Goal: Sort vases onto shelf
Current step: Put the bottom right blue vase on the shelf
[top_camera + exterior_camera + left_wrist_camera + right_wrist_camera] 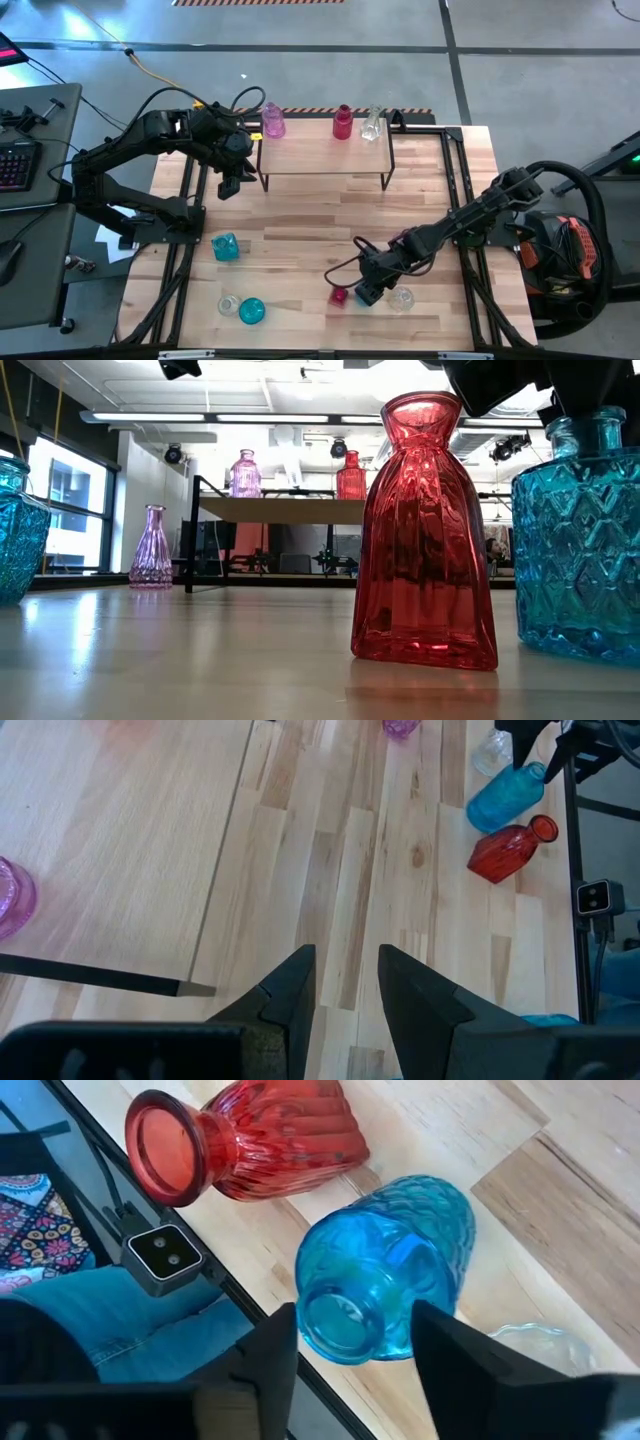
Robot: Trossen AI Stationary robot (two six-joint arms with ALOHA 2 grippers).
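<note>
The shelf (325,155) stands at the table's far side with a pink vase (272,122), a red vase (343,122) and a clear vase (372,124) on its top. Near the front edge a teal vase (400,1250) stands on its base (575,645), with my right gripper (355,1312) closing on it. Beside it a red vase (425,530) stands upright, and a clear vase (402,298) stands on the teal vase's other side. My left gripper (347,955) hangs open above the table by the shelf's left end, with nothing between its fingers. My right gripper has the teal vase's neck (310,1305), just at the mouth, between its two fingers. The fingers slant down from above, one on each side of the neck. The vase stays upright with its base on the table.
Two teal vases (226,246) (251,310) and a clear one (229,303) stand at the near left. A pink vase (152,548) stands on the table by the shelf's legs. A small camera (165,1258) sits at the table's edge next to the red vase.
</note>
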